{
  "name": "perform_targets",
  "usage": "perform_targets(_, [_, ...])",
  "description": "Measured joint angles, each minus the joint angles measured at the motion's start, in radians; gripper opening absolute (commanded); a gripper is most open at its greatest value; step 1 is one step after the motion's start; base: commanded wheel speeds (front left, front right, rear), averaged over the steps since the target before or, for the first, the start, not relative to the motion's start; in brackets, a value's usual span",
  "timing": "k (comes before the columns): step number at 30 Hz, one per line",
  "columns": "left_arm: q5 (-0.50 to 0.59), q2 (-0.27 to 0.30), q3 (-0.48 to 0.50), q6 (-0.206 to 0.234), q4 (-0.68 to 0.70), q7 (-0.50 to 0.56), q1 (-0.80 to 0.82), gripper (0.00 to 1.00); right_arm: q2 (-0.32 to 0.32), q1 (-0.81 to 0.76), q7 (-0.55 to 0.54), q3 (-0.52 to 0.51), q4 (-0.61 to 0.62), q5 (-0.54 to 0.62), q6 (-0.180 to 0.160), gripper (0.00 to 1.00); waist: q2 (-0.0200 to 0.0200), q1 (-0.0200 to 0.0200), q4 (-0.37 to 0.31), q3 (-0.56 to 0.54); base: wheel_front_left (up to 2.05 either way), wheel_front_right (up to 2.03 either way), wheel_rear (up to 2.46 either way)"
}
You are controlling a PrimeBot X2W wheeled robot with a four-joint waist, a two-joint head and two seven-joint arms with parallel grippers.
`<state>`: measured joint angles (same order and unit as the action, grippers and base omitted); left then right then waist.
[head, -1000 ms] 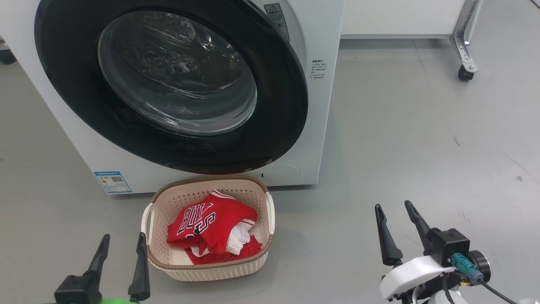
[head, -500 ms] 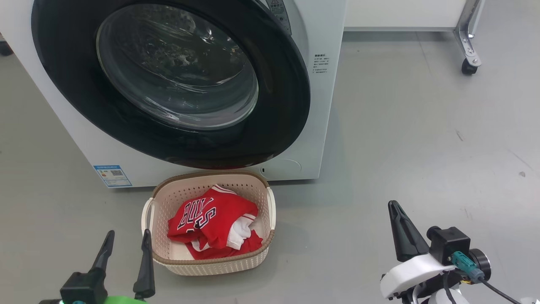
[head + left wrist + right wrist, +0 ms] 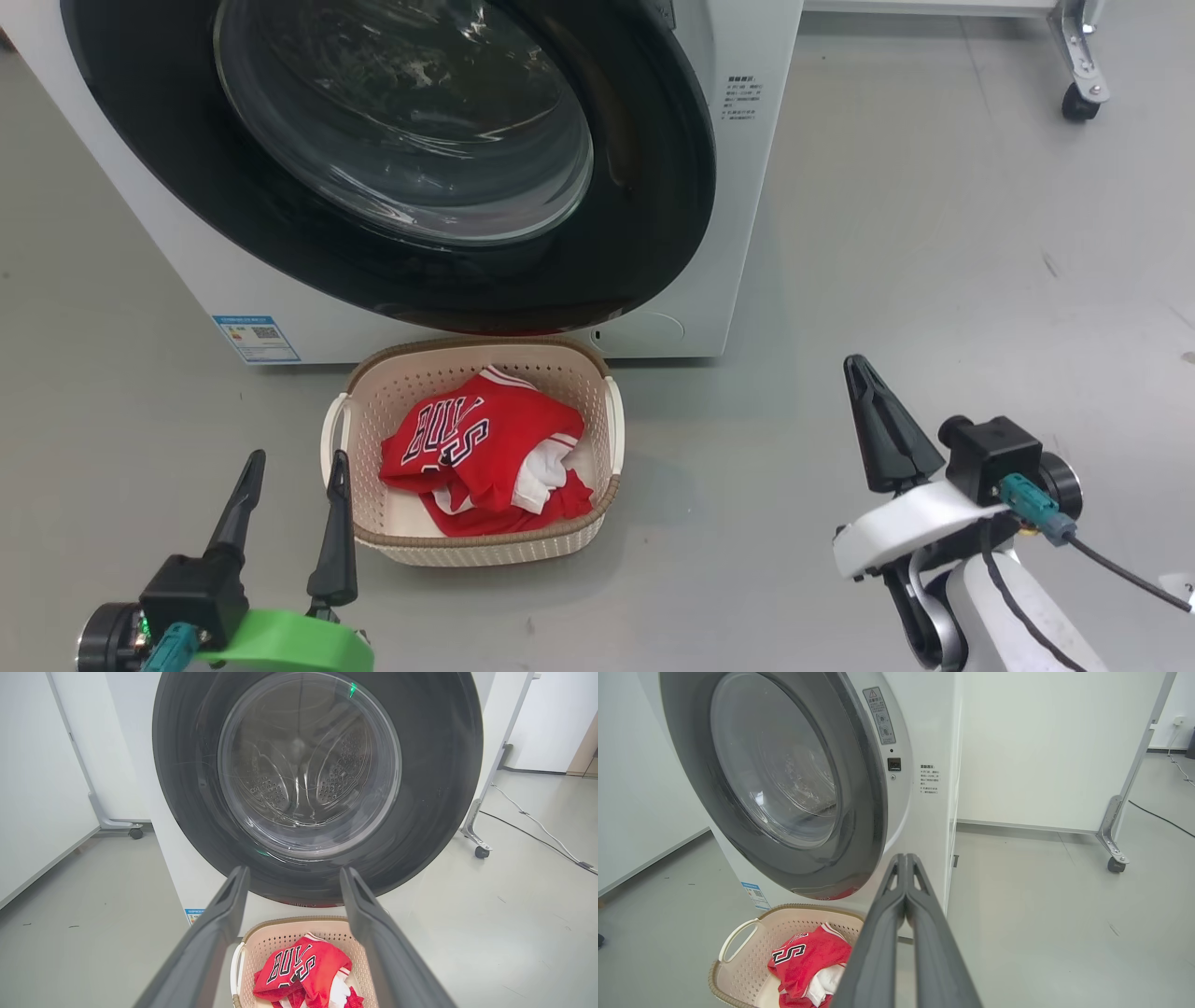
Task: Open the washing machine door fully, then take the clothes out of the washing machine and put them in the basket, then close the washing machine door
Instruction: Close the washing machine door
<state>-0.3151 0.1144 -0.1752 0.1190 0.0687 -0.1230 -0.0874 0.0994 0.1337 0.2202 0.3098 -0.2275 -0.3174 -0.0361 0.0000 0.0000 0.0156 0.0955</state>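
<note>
With the Bulls jersey (image 3: 471, 448) in the basket (image 3: 485, 551) before the washing machine (image 3: 756, 233) and the door (image 3: 653, 187) still ajar, only closing it seemed left. Left gripper (image 3: 297, 457) jaws stood open; right gripper (image 3: 854, 366) jaws were closed, empty.

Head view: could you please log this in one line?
red jersey clothes: in cream plastic basket; left pincer: open; right pincer: shut; black-rimmed round door: ajar
</note>
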Motion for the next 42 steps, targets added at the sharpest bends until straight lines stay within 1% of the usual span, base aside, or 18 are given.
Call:
perform_targets(9, [0.01,-0.004,-0.03,-0.002,0.006,0.007,0.067,1.0,0.02,0.145,-0.024,0.006,0.01,0.005,0.037,0.0,0.0,0.0,0.024,0.065,0.0,0.0,0.0])
perform_targets(18, [0.011,-0.016,-0.051,-0.011,0.007,0.006,0.14,1.0,0.052,0.293,-0.074,0.013,-0.011,0.012,0.088,0.0,0.0,0.0,0.066,0.137,0.0,0.0,0.0])
perform_targets(22, [0.011,-0.027,-0.06,-0.024,0.004,-0.003,0.172,1.0,0.066,0.361,-0.099,0.012,-0.031,0.012,0.1,0.0,0.0,0.0,0.09,0.17,0.0,0.0,0.0])
perform_targets(31, [0.011,-0.036,-0.085,-0.043,-0.025,-0.021,0.233,1.0,0.062,0.499,-0.135,-0.001,-0.087,-0.017,0.127,0.0,0.0,0.0,0.147,0.24,0.0,0.0,0.0])
perform_targets(39, [0.011,-0.044,-0.094,-0.047,-0.058,-0.046,0.284,1.0,0.072,0.595,-0.137,-0.005,-0.145,-0.017,0.133,0.0,0.0,0.0,0.199,0.282,0.0,0.0,0.0])
perform_targets(42, [0.011,-0.045,-0.093,-0.054,-0.066,-0.048,0.291,1.0,0.073,0.619,-0.137,-0.005,-0.163,-0.018,0.141,0.0,0.0,0.0,0.214,0.292,0.0,0.0,0.0])
